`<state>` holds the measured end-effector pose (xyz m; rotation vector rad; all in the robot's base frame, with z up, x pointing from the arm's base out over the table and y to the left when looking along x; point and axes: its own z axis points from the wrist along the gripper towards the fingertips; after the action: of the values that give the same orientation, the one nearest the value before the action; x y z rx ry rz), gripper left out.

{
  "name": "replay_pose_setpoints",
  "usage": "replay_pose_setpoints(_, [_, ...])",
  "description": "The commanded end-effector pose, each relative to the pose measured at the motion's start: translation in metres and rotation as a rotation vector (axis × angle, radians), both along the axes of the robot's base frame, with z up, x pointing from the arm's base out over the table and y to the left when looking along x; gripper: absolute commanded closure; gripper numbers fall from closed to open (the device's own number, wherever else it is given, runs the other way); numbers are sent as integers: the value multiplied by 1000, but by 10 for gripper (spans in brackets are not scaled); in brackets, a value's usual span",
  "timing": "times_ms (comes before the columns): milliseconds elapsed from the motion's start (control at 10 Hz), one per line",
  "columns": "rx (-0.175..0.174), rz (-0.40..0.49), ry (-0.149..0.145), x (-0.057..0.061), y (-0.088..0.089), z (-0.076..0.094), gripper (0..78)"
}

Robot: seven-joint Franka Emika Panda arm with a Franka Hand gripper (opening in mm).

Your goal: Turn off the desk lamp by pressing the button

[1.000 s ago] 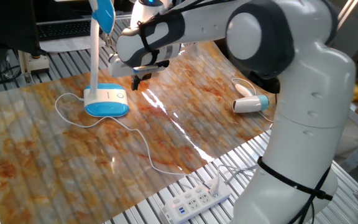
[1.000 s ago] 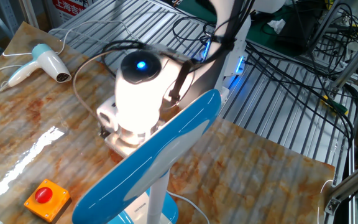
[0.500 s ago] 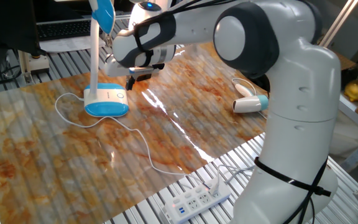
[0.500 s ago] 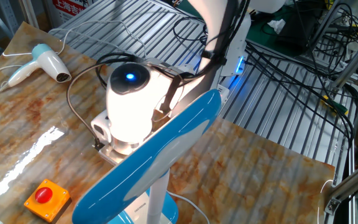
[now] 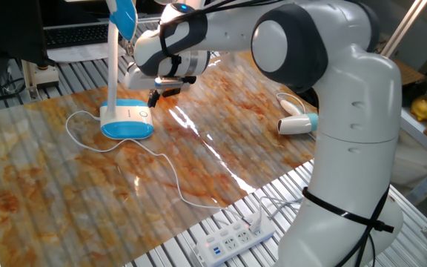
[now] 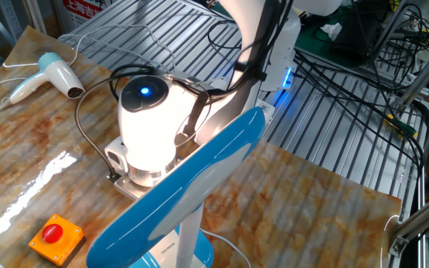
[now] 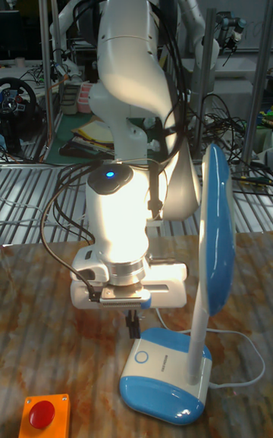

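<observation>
1 arm reaches across the worktop (image 5: 87, 185) in one fixed view, its claw (image 5: 154, 99) hanging just past the far right end of the desk lamp (image 5: 127, 119), low over the marbled surface. The lamp's oval blue-rimmed base sits near the worktop's far left, its white stem upright and its white cord trailing toward a power strip (image 5: 236, 239) at the near edge. A hairdryer (image 5: 299, 124) lies well apart to the right.

From the other fixed view, the blue lamp head (image 6: 185, 186) fills the foreground and hides the claw; the hairdryer (image 6: 47, 74) lies far left and an orange box with a red button (image 6: 54, 237) sits near the bottom.

In the tall fixed view, the claw (image 7: 133, 324) points down just above and behind the base, near the button (image 7: 141, 357), a faint ring at the base's left. Its fingers are pressed together.
</observation>
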<state>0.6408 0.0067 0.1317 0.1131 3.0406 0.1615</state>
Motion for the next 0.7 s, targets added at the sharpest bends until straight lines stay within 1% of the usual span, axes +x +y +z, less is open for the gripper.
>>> replay_pose_setpoints(100, [15, -9, -12, 3, 0, -1, 776])
replay_pose_setpoints(200, [15, -9, -12, 3, 0, -1, 776])
replay_pose_setpoints(500, [41, 2, -20, 15, -6, -12, 776])
replay_pose_setpoints(700, [49, 6, -26, 20, -9, -16, 776])
